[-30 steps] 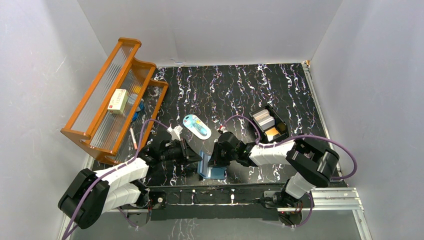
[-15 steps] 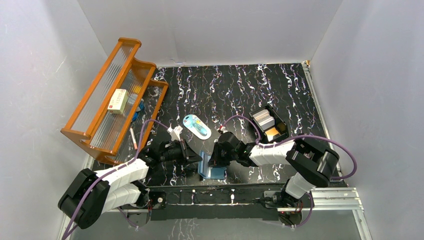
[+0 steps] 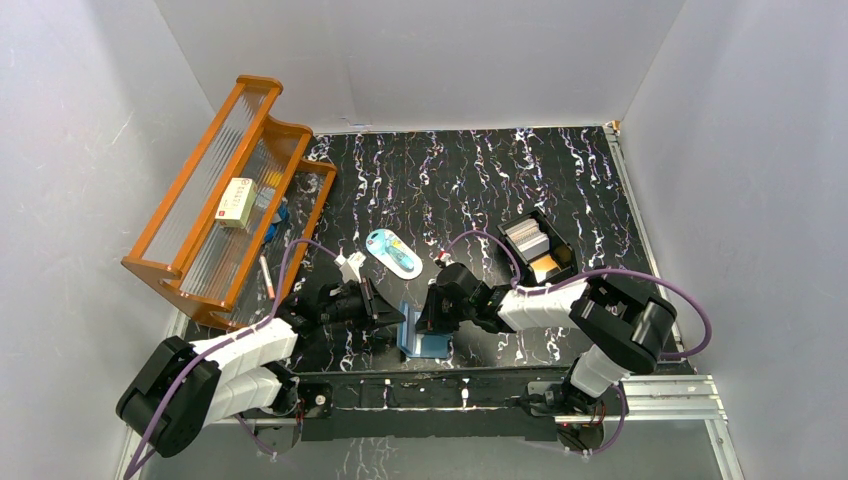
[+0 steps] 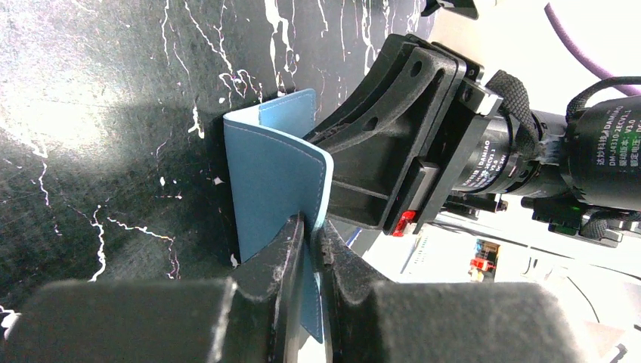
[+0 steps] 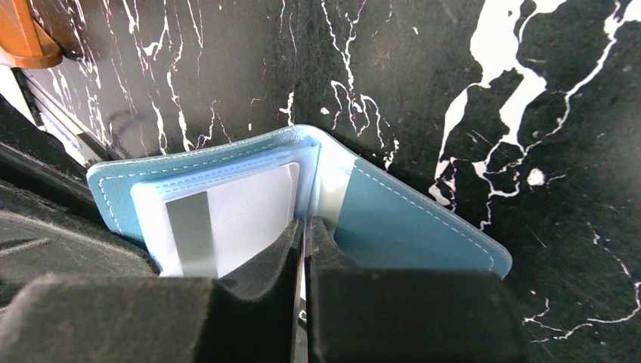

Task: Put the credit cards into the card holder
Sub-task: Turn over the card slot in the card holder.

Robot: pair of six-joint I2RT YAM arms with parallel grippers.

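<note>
The blue card holder [image 3: 428, 345] lies open with one cover raised near the table's front, between the two arms. My left gripper [image 3: 399, 322] [image 4: 311, 225] is shut on one cover of the card holder [image 4: 272, 170]. My right gripper [image 3: 427, 323] [image 5: 305, 221] is shut at the fold of the card holder [image 5: 412, 227]. A pale credit card [image 5: 242, 208] with a grey stripe sits in the clear pocket to the left. More credit cards [image 3: 528, 241], grey and orange, lie in a black box [image 3: 563, 249].
An orange rack [image 3: 200, 215] holding a cream box [image 3: 237, 202] stands at the left. A light-blue oval item [image 3: 393, 252] lies behind the grippers. White walls enclose the marbled black table [image 3: 470, 170].
</note>
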